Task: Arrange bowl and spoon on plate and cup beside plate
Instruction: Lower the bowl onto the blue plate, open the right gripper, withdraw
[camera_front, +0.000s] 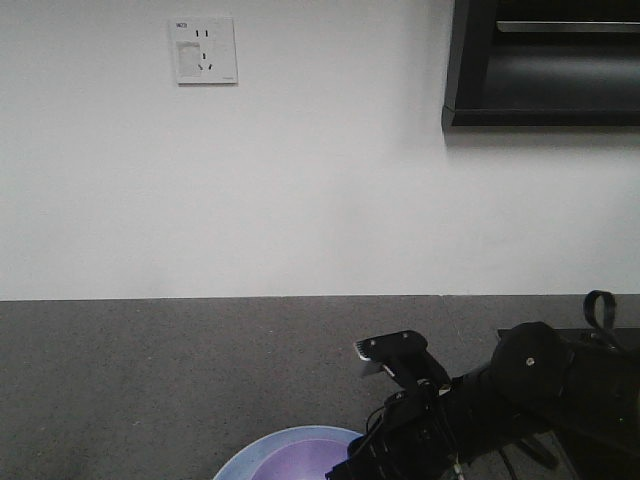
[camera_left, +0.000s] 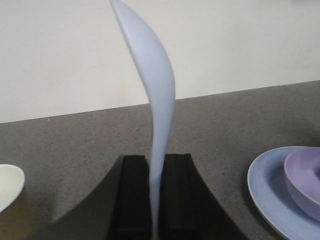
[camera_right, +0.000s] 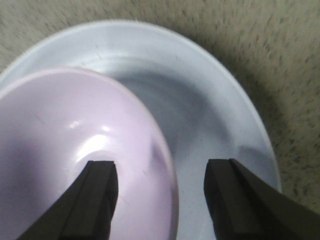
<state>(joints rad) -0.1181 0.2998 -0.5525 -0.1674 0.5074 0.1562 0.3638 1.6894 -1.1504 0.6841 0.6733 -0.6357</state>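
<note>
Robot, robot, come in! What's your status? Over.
Left gripper shut on spoon, held upright. Right gripper open, straddling bowl rim. Bowl on plate; cup apart on counter. No obstacle seen.

Grey counter (camera_front: 150, 380) (speckled) bears plate (camera_left: 265, 192) and cup (camera_left: 10, 192).

The spoon (camera_left: 159, 100) is shown in plain pale blue, the plate (camera_left: 265, 195) in light blue, the bowl (camera_left: 305, 180) in lavender. The cup (camera_left: 9, 187) is seen cream inside, tan outside. The counter (camera_left: 225, 125) is coloured dark grey with fine speckles, the wall (camera_left: 60, 55) white. The left pincer (camera_left: 156, 161) and right pincer (camera_right: 161, 165) are finished black.
</note>
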